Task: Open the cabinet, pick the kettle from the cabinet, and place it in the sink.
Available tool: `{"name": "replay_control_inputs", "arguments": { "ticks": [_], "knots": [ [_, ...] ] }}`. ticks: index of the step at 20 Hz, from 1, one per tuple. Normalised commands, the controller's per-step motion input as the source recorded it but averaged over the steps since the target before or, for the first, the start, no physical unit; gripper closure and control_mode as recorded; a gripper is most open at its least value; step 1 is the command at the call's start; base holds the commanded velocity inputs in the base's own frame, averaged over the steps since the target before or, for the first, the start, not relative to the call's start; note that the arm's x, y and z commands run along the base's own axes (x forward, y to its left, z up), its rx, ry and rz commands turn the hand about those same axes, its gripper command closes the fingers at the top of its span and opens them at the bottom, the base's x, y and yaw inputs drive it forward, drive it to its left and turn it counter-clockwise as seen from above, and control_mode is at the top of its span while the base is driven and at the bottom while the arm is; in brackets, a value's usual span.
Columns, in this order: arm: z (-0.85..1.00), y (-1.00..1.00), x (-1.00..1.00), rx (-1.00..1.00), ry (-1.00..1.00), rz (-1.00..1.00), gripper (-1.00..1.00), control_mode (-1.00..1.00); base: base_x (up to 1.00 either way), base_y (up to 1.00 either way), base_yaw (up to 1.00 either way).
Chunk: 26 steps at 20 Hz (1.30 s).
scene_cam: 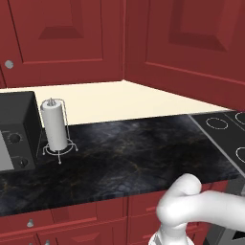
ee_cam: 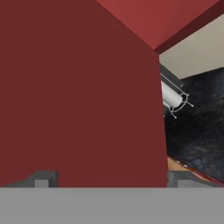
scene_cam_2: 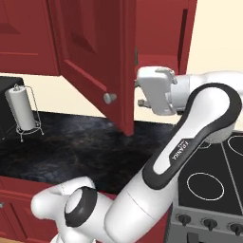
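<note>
Gripper (ee_cam: 105, 178), fingers spread wide, at the opened cabinet (scene_cam_2: 95, 57) door.

Item: two dark finger tips (ee_cam: 41, 178) stood far apart in the hand view, nothing between them, facing a flat red door face that blocked most of the scene. Door swung out over the black counter (scene_cam_2: 71, 142), round knob (scene_cam_2: 109, 98) near its lower corner; hand partly hidden behind the door's edge. Paper towel roll (scene_cam: 54, 125) on its wire stand by the counter's back edge, beside a dark appliance (scene_cam: 16, 131) cut off at the frame. Cabinet interior could not be made out.
</note>
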Motion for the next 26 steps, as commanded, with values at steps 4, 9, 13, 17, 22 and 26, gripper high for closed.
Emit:
{"name": "replay_control_inputs", "arguments": {
  "ticks": [4,9,13,17,22,26],
  "knots": [
    [-0.07,0.38,-0.25,0.00,-0.01,-0.15,-1.00,-1.00,0.00,0.00,0.00],
    [-0.05,0.38,-0.29,0.00,-0.01,-0.16,-1.00,-1.00,0.00,0.00,0.00],
    [0.00,0.35,-0.29,0.00,0.00,-0.14,-1.00,-1.00,0.00,0.00,0.00],
    [0.00,0.37,-0.14,0.00,0.00,-0.10,-1.00,-1.00,0.00,0.00,0.00],
    [0.00,0.42,-0.10,0.00,0.00,-0.01,-1.00,-1.00,0.00,0.00,0.00],
    [0.00,0.42,-0.13,0.01,0.00,0.00,-1.00,-1.00,0.00,0.00,0.00]
  ]
}}
